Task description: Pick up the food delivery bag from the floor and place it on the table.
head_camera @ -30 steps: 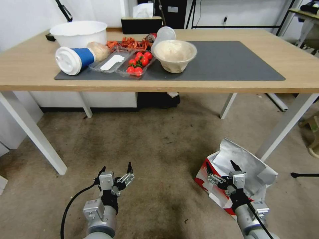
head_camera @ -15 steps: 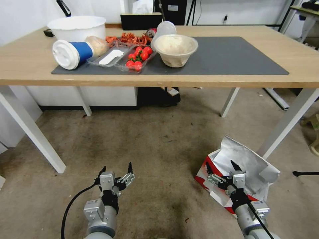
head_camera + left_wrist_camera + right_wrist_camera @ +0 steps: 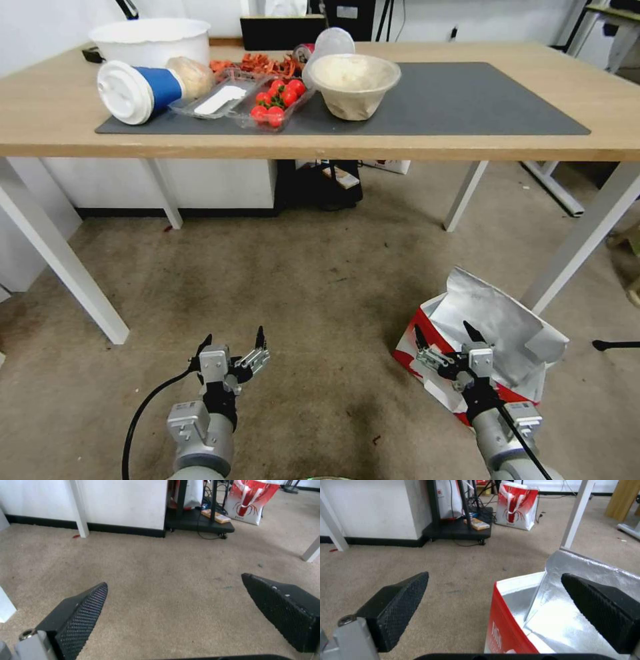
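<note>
The food delivery bag stands on the floor at the right, beside a table leg. It is white with red panels, and its mouth is open with the silver foil lining showing. My right gripper hovers open over the bag's near left corner. In the right wrist view the bag lies under one finger of the right gripper and bare carpet under the other. My left gripper hangs open over bare floor to the left; the left wrist view shows it holding nothing. The light-wood table with its dark grey mat stands ahead.
The mat holds a tipped blue cup, a tomato tray and a paper bowl; a white tub stands behind it. A white table leg stands beside the bag. A black cart and another red-white bag sit under the table.
The whole head view has shifted as the camera moved: the table sits higher in the picture and more shows beneath it. Both grippers keep the same open pose.
</note>
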Tool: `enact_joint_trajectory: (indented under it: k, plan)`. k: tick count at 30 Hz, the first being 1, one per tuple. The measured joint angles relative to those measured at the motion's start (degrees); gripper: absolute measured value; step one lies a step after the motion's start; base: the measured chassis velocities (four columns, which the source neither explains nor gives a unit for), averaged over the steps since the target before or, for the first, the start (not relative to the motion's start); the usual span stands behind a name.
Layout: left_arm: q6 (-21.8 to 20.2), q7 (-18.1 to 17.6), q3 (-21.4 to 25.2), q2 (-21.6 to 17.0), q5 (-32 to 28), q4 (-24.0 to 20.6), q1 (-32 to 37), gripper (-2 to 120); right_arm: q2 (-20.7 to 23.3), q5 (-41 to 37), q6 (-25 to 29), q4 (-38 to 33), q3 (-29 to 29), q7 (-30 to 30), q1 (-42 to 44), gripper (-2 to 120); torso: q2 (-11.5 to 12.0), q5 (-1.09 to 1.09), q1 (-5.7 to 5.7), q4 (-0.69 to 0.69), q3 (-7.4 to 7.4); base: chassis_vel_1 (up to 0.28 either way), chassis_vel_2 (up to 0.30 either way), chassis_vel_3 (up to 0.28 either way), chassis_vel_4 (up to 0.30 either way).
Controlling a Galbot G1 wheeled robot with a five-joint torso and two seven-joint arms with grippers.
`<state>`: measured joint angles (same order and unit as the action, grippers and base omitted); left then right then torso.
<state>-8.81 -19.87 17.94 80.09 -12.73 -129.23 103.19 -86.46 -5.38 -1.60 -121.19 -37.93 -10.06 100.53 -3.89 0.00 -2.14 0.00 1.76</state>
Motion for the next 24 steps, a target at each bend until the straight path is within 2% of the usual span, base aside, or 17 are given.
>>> enact_joint_trajectory:
  k: [8, 13, 24]
  plan:
    - [0.2, 0.0, 0.0, -0.1, 0.2, 0.2, 0.0, 100, 0.2, -0.4, 0.1, -0.2, -0.4, 0.0, 0.2, 100, 1.9, 0.0, 0.07, -0.01, -1.76, 0.0, 0.0, 0.0, 0.0]
    - [0.2, 0.0, 0.0, 0.0, 0.3, 0.2, -0.1, 100, 0.4, -0.5, 0.1, -0.2, -0.6, 0.0, 0.3, 100, 2.6, 0.0, 0.25, 0.0, -1.75, 0.0, 0.0, 0.0, 0.0]
    - [0.3, 0.0, 0.0, 0.0, 0.2, 0.3, -0.2, 100, 0.2, -0.5, 0.2, -0.1, -0.4, 0.1, 0.2, 100, 2.5, 0.0, 0.29, 0.0, -1.75, 0.0, 0.0, 0.0, 0.0]
